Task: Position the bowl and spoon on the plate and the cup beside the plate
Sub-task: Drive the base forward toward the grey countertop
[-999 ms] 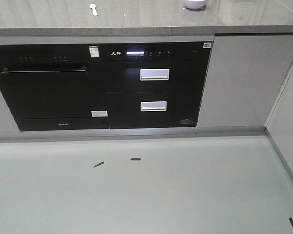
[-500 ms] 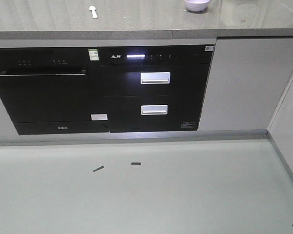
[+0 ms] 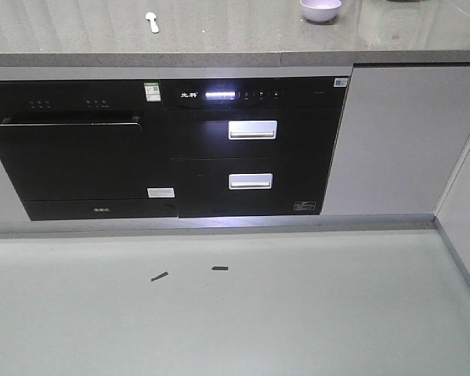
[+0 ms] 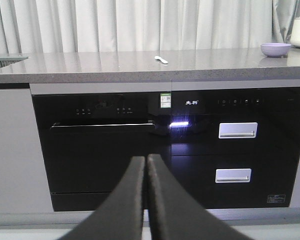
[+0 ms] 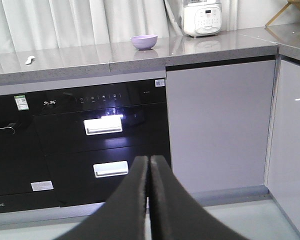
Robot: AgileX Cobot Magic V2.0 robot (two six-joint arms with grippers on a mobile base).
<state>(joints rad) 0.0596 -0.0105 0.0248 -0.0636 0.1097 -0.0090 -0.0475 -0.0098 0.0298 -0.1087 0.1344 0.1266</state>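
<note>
Lavender bowl [image 3: 320, 9] and pale spoon [image 3: 152, 21] drawn slightly closer on the grey counter [image 3: 235, 35] (plate, cup unseen), both arms' jaws pressed together, empty, nothing yet arranged.

The front view looks from high and some way back, tilted steeply down across the floor [image 3: 258, 313] to the black appliance fronts [image 3: 78, 157] and only the near strip of the counter [image 3: 219, 39]. The left wrist view sits low and near level, facing those fronts over the left gripper [image 4: 146, 160], jaws pressed together, with the curtain [image 4: 140, 25] behind, while the right wrist view does likewise over the right gripper [image 5: 149, 159], aimed further right onto a pale cabinet door [image 5: 215, 125]. All three share the counter, the spoon [image 3: 152, 21], the bowl [image 3: 320, 9] and the upper drawer handle [image 3: 252, 130]
</note>
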